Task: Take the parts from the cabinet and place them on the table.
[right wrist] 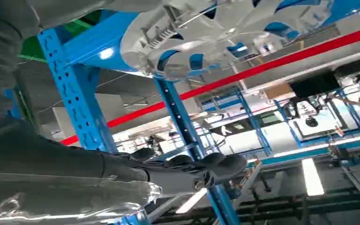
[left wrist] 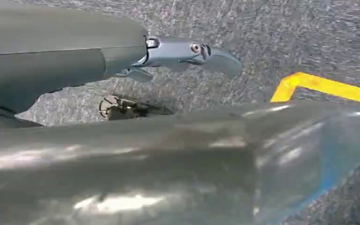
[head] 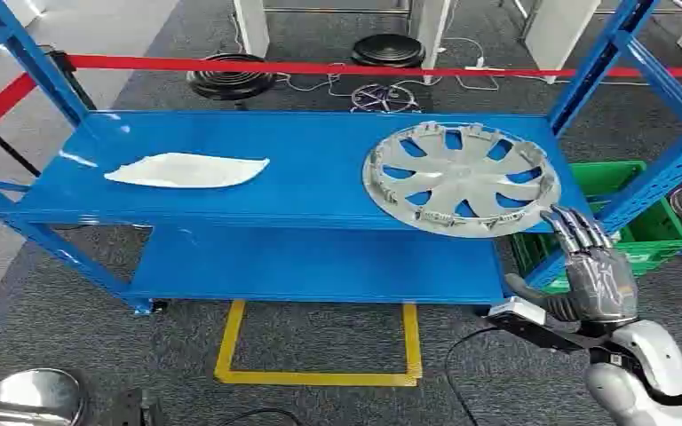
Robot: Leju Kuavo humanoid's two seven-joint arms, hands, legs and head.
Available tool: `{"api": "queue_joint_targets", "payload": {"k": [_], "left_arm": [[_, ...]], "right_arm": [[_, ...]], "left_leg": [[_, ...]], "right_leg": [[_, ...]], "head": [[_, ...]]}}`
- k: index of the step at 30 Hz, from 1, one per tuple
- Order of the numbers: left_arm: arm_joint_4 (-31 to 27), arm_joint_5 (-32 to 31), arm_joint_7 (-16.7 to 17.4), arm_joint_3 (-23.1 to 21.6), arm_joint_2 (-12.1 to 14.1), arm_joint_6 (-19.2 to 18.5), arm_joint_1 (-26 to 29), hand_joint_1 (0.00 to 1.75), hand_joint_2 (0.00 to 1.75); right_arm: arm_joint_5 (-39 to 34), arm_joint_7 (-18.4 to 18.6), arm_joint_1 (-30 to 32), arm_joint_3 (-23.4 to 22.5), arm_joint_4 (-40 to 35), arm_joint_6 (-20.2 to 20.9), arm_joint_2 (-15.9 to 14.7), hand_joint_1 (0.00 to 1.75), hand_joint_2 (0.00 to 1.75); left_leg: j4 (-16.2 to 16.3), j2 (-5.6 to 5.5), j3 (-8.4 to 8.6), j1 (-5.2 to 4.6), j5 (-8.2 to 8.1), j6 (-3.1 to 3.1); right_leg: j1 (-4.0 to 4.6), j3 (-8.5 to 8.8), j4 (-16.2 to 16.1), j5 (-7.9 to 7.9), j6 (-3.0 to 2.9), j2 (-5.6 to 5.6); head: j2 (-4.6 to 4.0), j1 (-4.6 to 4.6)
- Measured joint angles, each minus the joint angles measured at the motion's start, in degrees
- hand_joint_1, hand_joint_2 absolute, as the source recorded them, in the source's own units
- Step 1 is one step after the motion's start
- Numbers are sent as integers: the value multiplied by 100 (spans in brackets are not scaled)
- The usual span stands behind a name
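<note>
One round spoked silver hubcap [head: 460, 178]

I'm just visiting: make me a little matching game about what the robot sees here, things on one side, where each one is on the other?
Things:
1. hubcap
2. white part
3. green crate
4. right hand

Places:
A. left side of the top blue shelf
B. on the floor beyond the rack's right end
C. right side of the top shelf
D. raised just short of the shelf's front right corner

Pairs: 1-C, 2-A, 3-B, 4-D
</note>
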Motion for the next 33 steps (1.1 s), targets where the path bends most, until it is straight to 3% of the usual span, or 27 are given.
{"api": "queue_joint_targets", "payload": {"k": [1, 3, 4, 5, 6, 8, 9, 10, 11, 12, 15, 17, 19, 20, 21, 22, 24, 25, 26, 27, 29, 31, 33], "left_arm": [[0, -2, -9, 0, 4, -2, -21, 0, 0], [0, -26, -13, -2, 9, -2, -24, 0, 0], [2, -37, -15, -2, 13, 0, -24, 0, 0], [2, -37, -15, -2, 15, 4, -20, 0, 0], [2, -37, -15, -2, 15, 4, -19, 0, 0], [2, -37, -13, -2, 17, 7, -19, 0, 0], [0, -37, -13, 0, 24, 5, -19, 0, 0], [0, -37, -13, 0, 66, 4, -25, 0, 0], [0, -42, -18, -2, 79, -11, -20, 0, 0], [0, -57, -26, -2, 81, -11, -18, 0, 0], [0, -77, -29, -2, 87, -7, -18, 0, 0], [0, -81, -33, -2, 83, -7, -33, 0, 0], [0, -83, -33, -2, 83, -7, -25, 0, 0], [0, -83, -33, -2, 83, -7, -15, 0, 0], [0, -83, -33, -2, 83, -7, -10, 0, 0], [0, -83, -33, -2, 83, -4, -10, 0, 0], [0, -90, -33, -2, 85, 4, -16, 0, 0], [0, -90, -33, -4, 96, 4, -16, 0, 0], [0, -90, -35, -4, 92, 7, -23, 0, 0], [0, -90, -42, -4, 94, 4, -30, 0, 0], [0, -90, -48, -4, 88, 11, -15, 0, 0], [0, -96, -48, -2, 98, 28, -23, 0, 0], [0, -114, -48, 0, 98, 42, -31, 0, 0]], "right_arm": [[-7, -7, 3, 0, 9, 9, 0, 0, 175], [-18, -11, 53, 7, 39, 15, 0, 0, 175], [-24, -13, 101, 9, 52, 13, 0, 0, 175], [-35, -15, 139, 9, 70, 11, 0, 0, 175], [-44, -22, 163, 9, 79, 11, 0, 0, 175], [-76, -35, 187, 5, 81, 13, 0, 0, 175], [-96, -42, 190, 0, 83, 17, 0, 0, 175], [-116, -42, 205, 9, 105, 33, 9, 0, 175], [-120, -48, 224, -2, 96, 39, 4, 0, 175], [-120, -42, 277, -9, 100, 48, 7, 0, 175], [-125, -52, 342, 0, 100, 72, 11, 0, 175], [-129, -55, 353, -4, 100, 79, 9, 0, 175], [-131, -55, 386, 0, 100, 90, 9, 0, 175], [-131, -55, 402, 0, 100, 96, 9, 0, 175], [-129, -55, 407, 0, 100, 98, 9, 0, 175], [-131, -55, 406, 0, 100, 98, 9, 0, 175], [-133, -57, 404, -4, 100, 98, 11, 0, 175], [-136, -57, 401, -2, 101, 100, 9, 0, 175], [-136, -59, 401, 0, 100, 103, 11, 0, 175], [-138, -59, 406, 0, 100, 103, 11, 0, 175], [-138, -68, 434, 0, 100, 105, 11, 0, 175], [-140, -70, 429, -8, 100, 99, 13, 0, 175], [-142, -68, 404, -6, 100, 100, 13, 0, 175]], "left_leg": [[-16, 1, -5, 8, 16, 23], [-15, 2, -11, 11, 17, 22], [-10, 1, -16, 12, 16, 16], [-6, -3, -15, 24, 14, 3], [6, -8, -13, 43, 4, -26], [102, -18, -14, 119, -65, -132], [192, -23, -23, 164, -141, -218], [214, -26, -64, 122, -175, -278], [290, -29, -85, 112, -223, -308], [277, -34, -78, 105, -218, -315], [354, -30, -90, 128, -293, -370], [1045, -24, -456, 110, -652, -370], [2082, -23, -1058, 88, -1012, -341], [2293, -23, -1228, 73, -1004, -316], [2241, -23, -1256, 54, -851, -269], [1943, -24, -1172, 24, -565, -203], [935, -26, -763, -77, 80, -15], [662, -25, -630, -131, 121, 87], [511, -15, -566, -119, 71, 86], [498, -19, -571, -134, 49, 34], [386, -29, -516, -132, 30, 41], [323, -41, -367, -88, 31, 57], [326, -41, -321, -93, -23, 87]], "right_leg": [[6, -103, 286, -217, 0, 6], [-14, -509, 1306, -700, 42, 3], [-17, -670, 1700, -837, 61, 3], [-27, -708, 1818, -834, 82, 2], [-44, -593, 1628, -702, 103, 1], [-95, -24, 634, -261, 162, -9], [-115, 234, 191, -289, 251, -5], [-88, 234, 281, -411, 232, 44], [-93, 250, 262, -406, 50, 80], [-90, 228, 297, -430, -24, 78], [-77, 206, 366, -476, -171, 81], [-67, 225, 357, -491, -206, 73], [-35, 241, 358, -524, -252, 67], [-15, 258, 358, -539, -271, 66], [7, 289, 358, -563, -282, 71], [31, 333, 357, -592, -292, 77], [66, 451, 339, -663, -291, 84], [60, 473, 326, -688, -278, 84], [96, 472, 335, -715, -240, 102], [77, 470, 292, -710, -210, 94], [65, 527, 316, -627, -110, 84], [65, 470, 451, -737, -70, 46], [59, 53, 1179, -1077, -57, 27]], "head": [[0, 8], [0, 24], [0, 26], [0, 30], [0, 24], [0, 24], [0, 28], [0, 54], [0, 77], [0, -2], [0, -26], [0, -48], [0, -50], [0, -48], [0, -53], [0, -50], [0, -48], [0, -42], [0, -44], [0, -46], [0, -35], [0, -37], [0, 15]]}}
